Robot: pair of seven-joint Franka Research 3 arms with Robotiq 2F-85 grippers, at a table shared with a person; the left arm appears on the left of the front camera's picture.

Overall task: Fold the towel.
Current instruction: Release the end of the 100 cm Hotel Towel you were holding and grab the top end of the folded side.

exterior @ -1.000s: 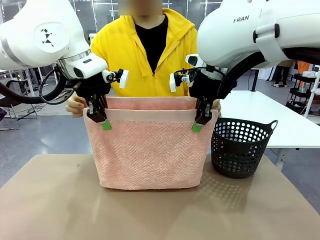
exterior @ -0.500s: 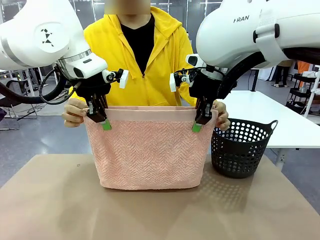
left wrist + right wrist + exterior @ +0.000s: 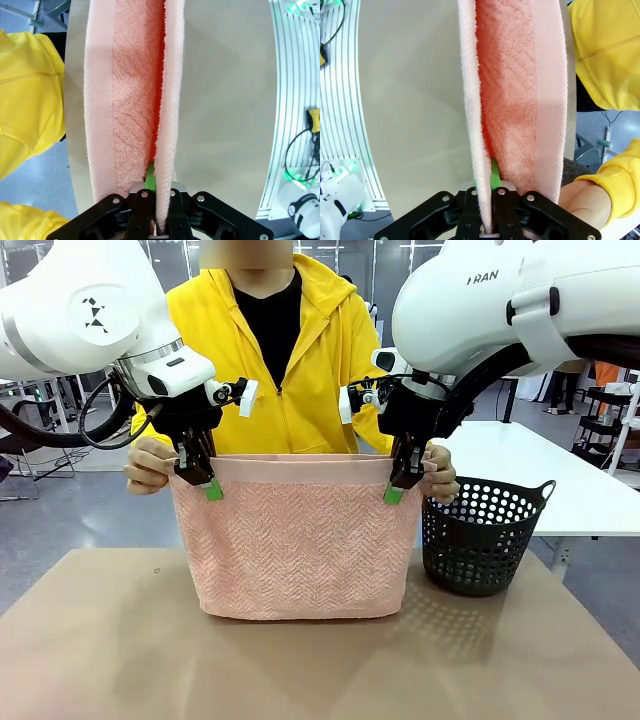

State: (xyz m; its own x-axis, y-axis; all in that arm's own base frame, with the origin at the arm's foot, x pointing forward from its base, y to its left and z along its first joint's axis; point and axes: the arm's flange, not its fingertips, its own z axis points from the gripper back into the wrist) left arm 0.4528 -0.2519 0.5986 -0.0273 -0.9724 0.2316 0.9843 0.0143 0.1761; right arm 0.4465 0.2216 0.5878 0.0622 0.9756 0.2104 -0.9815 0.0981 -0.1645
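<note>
- worktop (image 3: 110,650): brown, lying nearest the camera; the towel's bottom fold is sitting at its far middle, touching it or just above, cannot tell which.
- towel (image 3: 300,540): pink, hanging upright between the two arms, doubled into two layers that are meeting at the bottom fold. the wrist views are showing the near layer (image 3: 170,100) and the far layer (image 3: 530,100) with a narrow gap between them.
- left fingers (image 3: 212,490): pinching shut on the near layer's upper corner.
- right fingers (image 3: 394,495): pinching shut on the other upper corner, at the same height.
- person's hands: one (image 3: 148,462) just beside the left fingers, one (image 3: 442,475) just beside the right fingers, each holding a corner of the far layer level with the near one.
- basket (image 3: 480,535): black, perforated, standing on the worktop beside the towel's right edge.
- progress, as a judgement: the first halving is looking all but made, with the top edges lining up. joining the corners, laying the towel flat and any further folds are looking not yet done.
</note>
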